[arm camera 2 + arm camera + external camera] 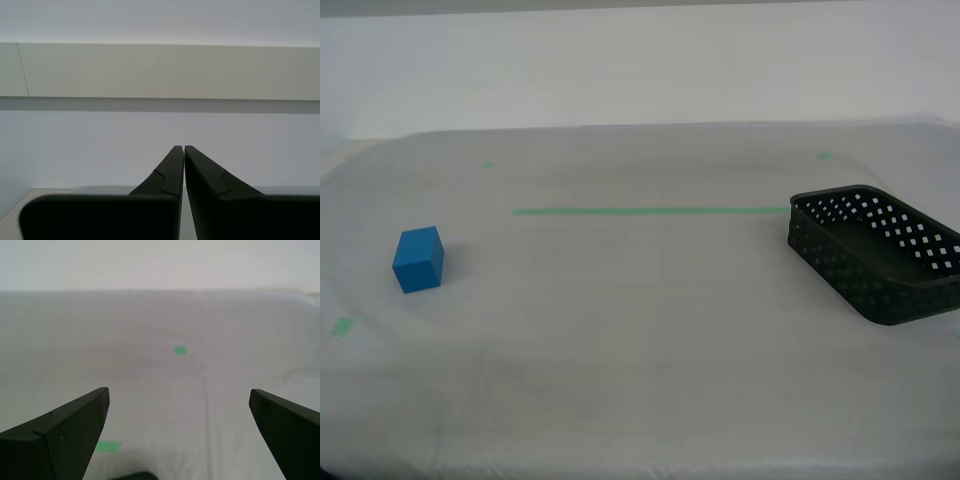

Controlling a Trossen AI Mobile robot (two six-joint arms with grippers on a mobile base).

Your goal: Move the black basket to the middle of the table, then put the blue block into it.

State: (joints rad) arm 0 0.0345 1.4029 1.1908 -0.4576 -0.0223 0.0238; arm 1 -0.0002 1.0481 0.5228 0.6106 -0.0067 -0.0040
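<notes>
On the table (640,340), white cloth, you have a green tape line (650,211) as landmark. No writing or labels are legible anywhere.

Black basket (876,254): shallow, rectangular, rounded corners, perforated walls; sits just off the tape line's end toward the exterior view's right, long axis slanting nearer-right from it.

Blue block (418,259): small matte cube, well beyond the line's other end, one edge turned toward the camera.

Your first gripper (179,405): jaws spread wide, empty.

Your second gripper (184,148): jaws closed together, empty.
</notes>
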